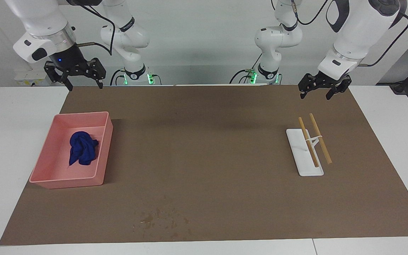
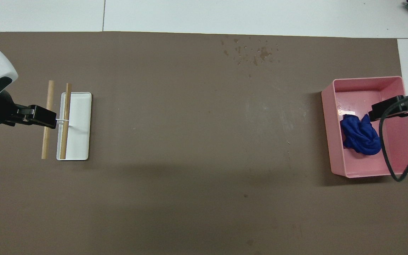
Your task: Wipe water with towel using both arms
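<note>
On the brown mat (image 1: pixel 204 148) covering the white table (image 1: pixel 12 117), you see the towel (image 1: pixel 82 148), a crumpled deep-blue cloth, lying inside the pink bin (image 1: pixel 44 180) at the right arm's end, on the bin's floor and clear of its walls. Toward the mat's edge farthest from the robots, the water (image 1: pixel 161 219) shows as a loose scatter of darker specks and blotches, well apart from both the bin and the white tray (image 1: pixel 301 159). That tray sits at the left arm's end, with two wooden sticks (image 1: pixel 314 140) lying side by side, one along the tray and one just off its long edge, both running past its nearer end.

Your right gripper (image 1: pixel 83 79) hangs in the air above the pink bin at the right arm's end, its fingers spread wide and holding nothing. From overhead, one black finger (image 2: pixel 384 110) crosses over the bin just above the towel, though the facing view shows it raised well clear.

Your left gripper (image 1: pixel 319 90) hangs over the wooden sticks at the left arm's end, likewise wide apart and empty; overhead, its tip (image 2: pixel 41 118) lies across the sticks, while the facing view shows it high above them.
</note>
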